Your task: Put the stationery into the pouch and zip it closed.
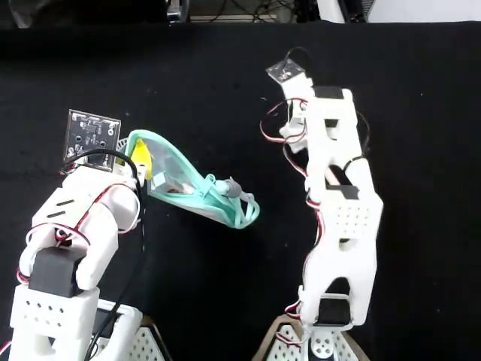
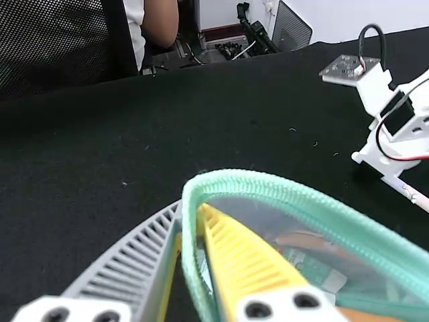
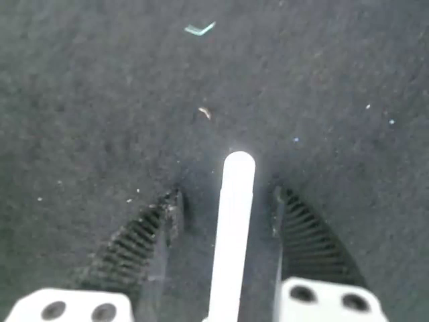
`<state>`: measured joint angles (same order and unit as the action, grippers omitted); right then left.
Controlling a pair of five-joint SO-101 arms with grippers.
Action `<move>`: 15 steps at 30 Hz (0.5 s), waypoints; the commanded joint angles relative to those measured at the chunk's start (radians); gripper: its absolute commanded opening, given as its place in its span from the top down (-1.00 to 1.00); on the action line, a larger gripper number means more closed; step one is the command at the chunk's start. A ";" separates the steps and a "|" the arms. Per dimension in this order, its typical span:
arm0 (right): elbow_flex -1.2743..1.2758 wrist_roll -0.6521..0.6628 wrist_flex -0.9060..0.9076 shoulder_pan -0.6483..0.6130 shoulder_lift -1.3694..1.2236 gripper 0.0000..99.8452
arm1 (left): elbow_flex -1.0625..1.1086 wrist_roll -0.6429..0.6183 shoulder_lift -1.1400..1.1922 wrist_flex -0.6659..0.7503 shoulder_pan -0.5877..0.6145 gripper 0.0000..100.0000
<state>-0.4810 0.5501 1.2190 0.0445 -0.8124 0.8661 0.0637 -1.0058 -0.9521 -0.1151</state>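
A clear pouch (image 1: pixel 192 188) with a teal zipper edge (image 2: pixel 301 201) lies left of centre, its mouth held up. My left gripper (image 1: pixel 141 162) is shut on the pouch's rim, with the yellow finger (image 2: pixel 234 261) inside and the grey finger (image 2: pixel 134 255) outside. Some items (image 2: pixel 305 248) show through the clear wall. A grey zipper pull (image 1: pixel 229 186) sits at the pouch's other end. My right gripper (image 3: pixel 224 194) points down at the cloth, open, with a white pen (image 3: pixel 234 215) between its fingers and a gap on each side. The left wrist view shows that pen (image 2: pixel 410 192) under the right gripper (image 2: pixel 392 168).
The black cloth (image 1: pixel 195 83) covers the whole table. Both arm bases (image 1: pixel 68 323) stand at the near edge. Beyond the far edge are a mesh chair (image 2: pixel 53 40) and cables. Open cloth lies between the pouch and the right arm (image 1: pixel 342 218).
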 commanded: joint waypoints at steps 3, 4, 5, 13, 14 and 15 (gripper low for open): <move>-0.248 -0.011 0.103 0.034 -0.108 0.71 | 0.171 0.015 0.031 0.015 0.021 0.93; -0.285 -0.014 0.120 0.040 -0.117 0.82 | 0.171 0.015 0.035 0.020 0.021 0.93; -0.321 -0.029 0.130 0.046 -0.125 0.97 | 0.171 0.015 0.037 0.020 0.021 0.93; -0.547 -0.107 0.308 0.074 -0.127 0.98 | 0.171 0.015 0.035 0.020 0.021 0.93; -0.579 -0.107 0.342 0.074 -0.127 0.98 | 0.171 0.015 0.035 0.020 0.021 0.93; -0.613 -0.107 0.377 0.074 -0.127 0.98 | 0.171 0.015 0.035 0.020 0.021 0.93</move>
<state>-0.9720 0.4534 1.5182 0.1059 -0.9582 0.8692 0.0606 -1.0058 -0.9306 -0.1151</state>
